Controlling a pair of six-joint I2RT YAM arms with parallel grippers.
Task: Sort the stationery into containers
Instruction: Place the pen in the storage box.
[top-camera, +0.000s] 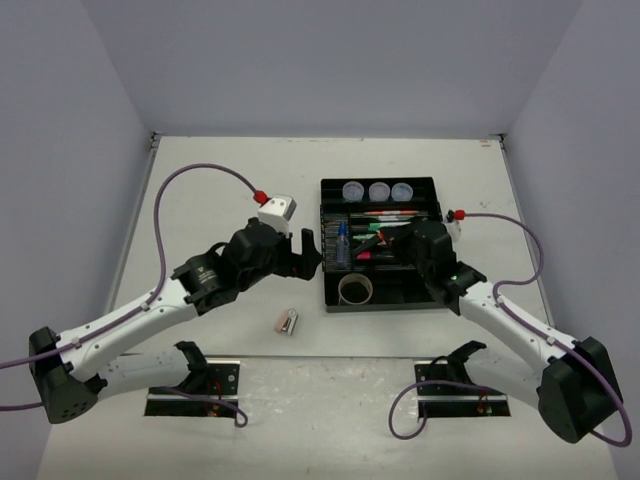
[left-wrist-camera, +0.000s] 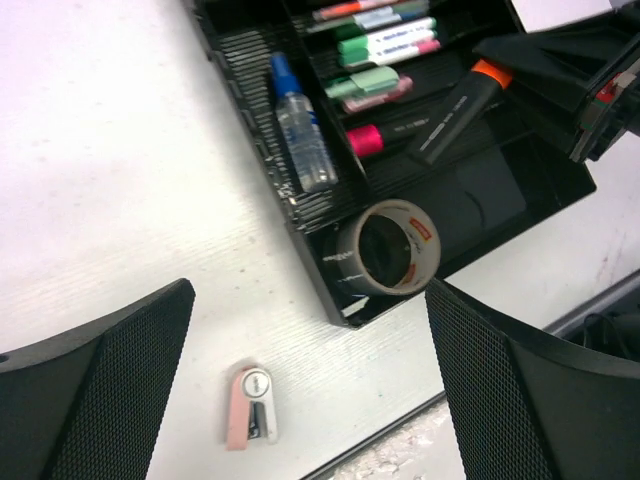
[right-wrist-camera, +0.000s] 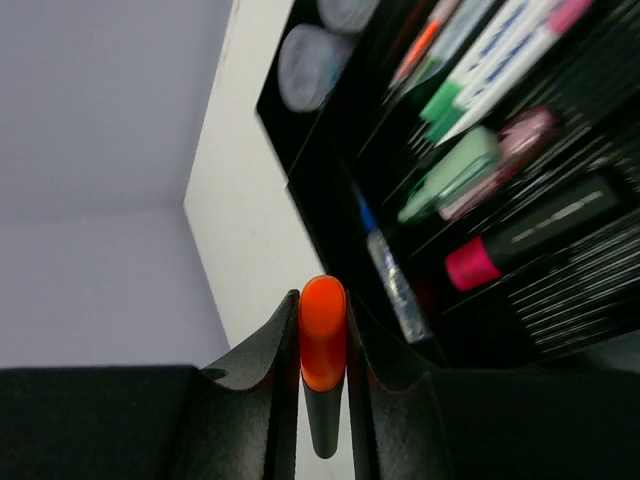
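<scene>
The black organiser tray (top-camera: 327, 300) lies at table centre-right. It holds three clear tubs (top-camera: 379, 190), coloured pens (left-wrist-camera: 385, 40), a green highlighter (left-wrist-camera: 360, 82), a pink highlighter (left-wrist-camera: 380, 135), a blue-capped bottle (top-camera: 343, 245) and a tan tape roll (top-camera: 355, 290). My right gripper (right-wrist-camera: 322, 340) is shut on an orange highlighter (right-wrist-camera: 322, 330) and holds it over the tray's middle (top-camera: 390, 240). My left gripper (top-camera: 308, 252) is open and empty beside the tray's left wall. A small white and pink stapler (top-camera: 287, 321) lies on the table, between my left fingers in the left wrist view (left-wrist-camera: 250, 405).
The table's front edge (left-wrist-camera: 480, 355) runs close below the tray's near corner. Two black base plates (top-camera: 195, 392) (top-camera: 465, 392) sit at the near edge. Grey walls enclose the table on three sides.
</scene>
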